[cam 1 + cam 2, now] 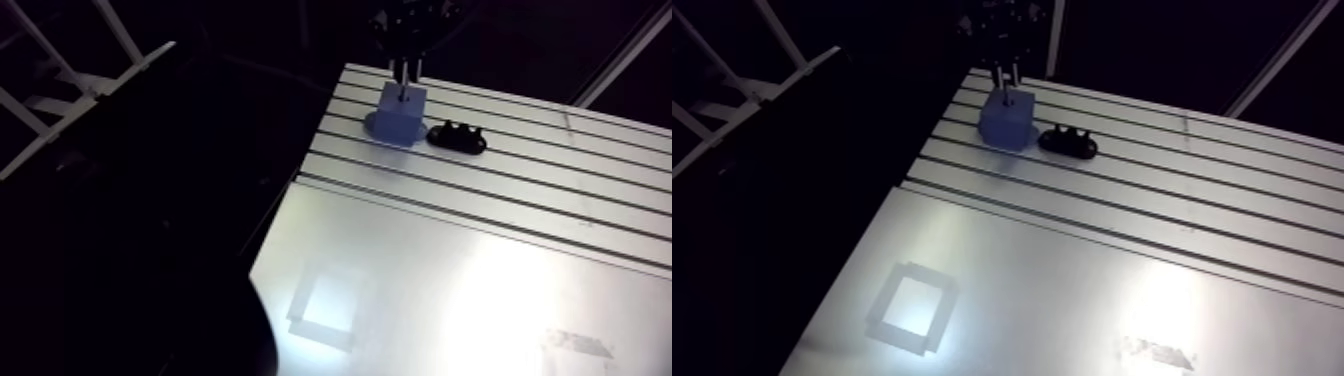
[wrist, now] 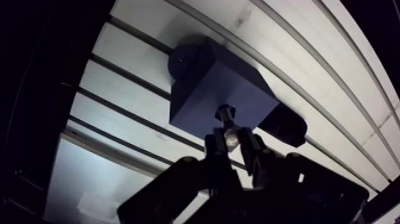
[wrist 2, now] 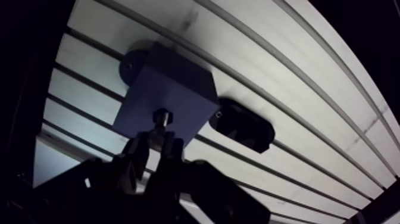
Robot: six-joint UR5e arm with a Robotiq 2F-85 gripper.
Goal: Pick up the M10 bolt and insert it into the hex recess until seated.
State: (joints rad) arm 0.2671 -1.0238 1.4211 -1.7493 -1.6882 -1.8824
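Noted end effector (image 2: 233, 142) clamped on small metal bolt (image 2: 226, 113), over blue cube-shaped block (image 2: 208, 89); black oblong holder (image 3: 241, 125) just right of block, on slotted aluminium tabletop (image 1: 450, 250).

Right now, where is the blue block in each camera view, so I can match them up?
Arm view: blue block near the table's far corner, under the gripper.
Wrist view: blue block just ahead of the gripper, which holds a bolt.
Shared landmark: black part beside the block.

Slotted aluminium table (image 1: 520, 190), blue block (image 1: 402, 110) on its slots, black part (image 1: 457, 137) just beside it, taped square (image 1: 910, 306) apart
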